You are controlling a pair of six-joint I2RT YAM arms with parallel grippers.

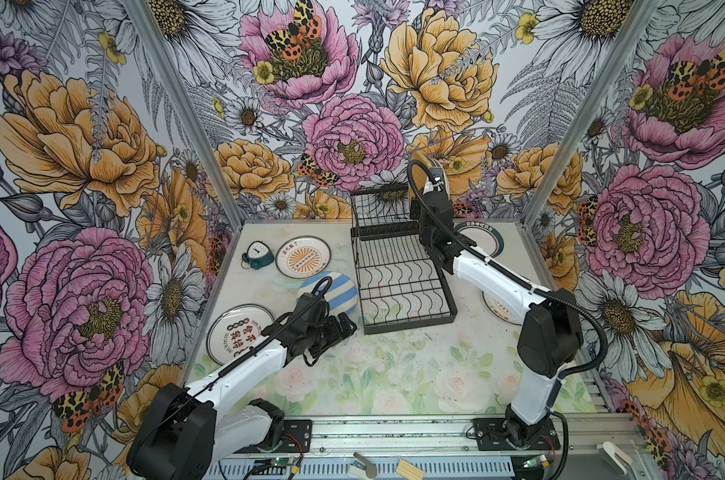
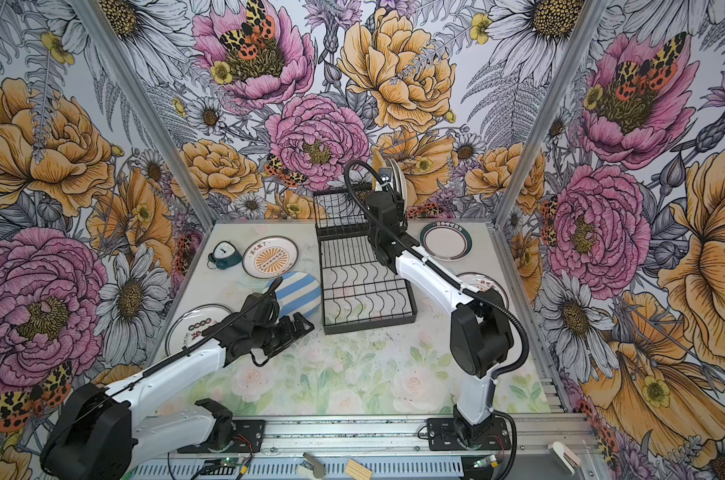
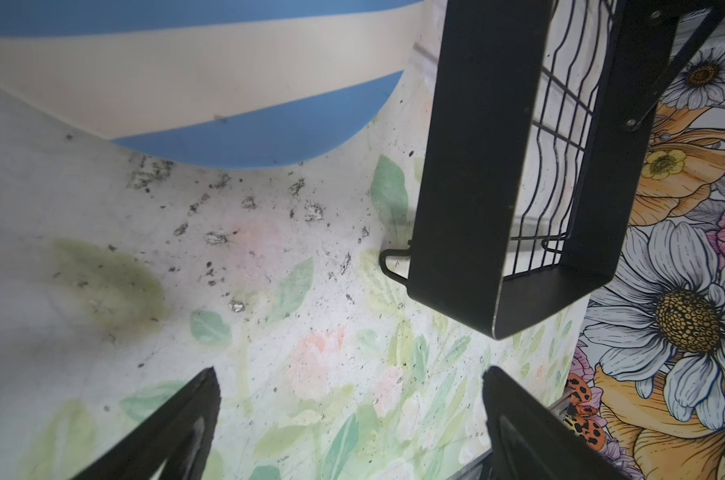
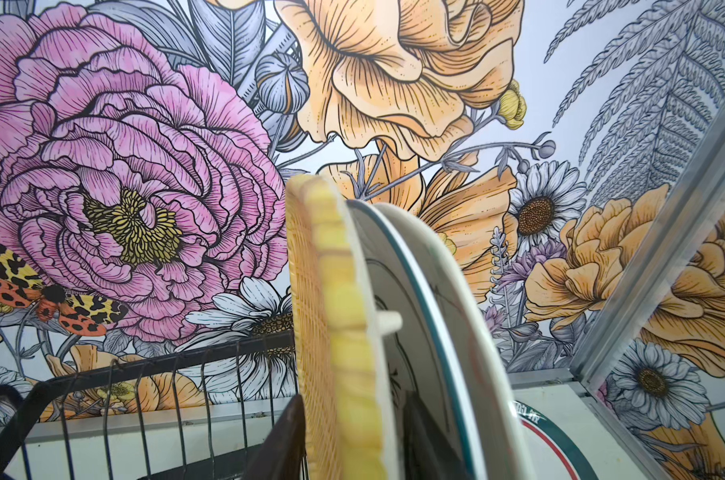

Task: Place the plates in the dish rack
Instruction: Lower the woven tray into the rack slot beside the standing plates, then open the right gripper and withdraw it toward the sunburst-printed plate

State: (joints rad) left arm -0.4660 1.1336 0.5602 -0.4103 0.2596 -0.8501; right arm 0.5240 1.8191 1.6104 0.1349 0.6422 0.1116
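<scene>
Seems done: three plates [image 4: 340, 291] upright at my right gripper [image 4: 352, 415], by the rack [image 1: 408, 326] top; cannot tell if I pinch them | left gripper [image 3: 348, 370] spread wide, empty, near striped plate [image 1: 335, 291] | to do: five plates [image 1: 303, 256] on table [image 1: 394, 374]

Lab test booth: floral-print walls [image 1: 82, 166], aluminium frame [image 1: 188, 124]

Shows the dish rack [image 2: 369, 324] on the tabletop [image 2: 352, 374], standing plates [image 2: 397, 176] at its upper shelf by the raised right hand [image 2: 387, 185]. Shows the left hand [image 2: 304, 323] spread open, low beside the striped plate [image 2: 302, 291], sunburst plate [image 2: 270, 257] and teal clock [image 2: 224, 253] behind.
</scene>
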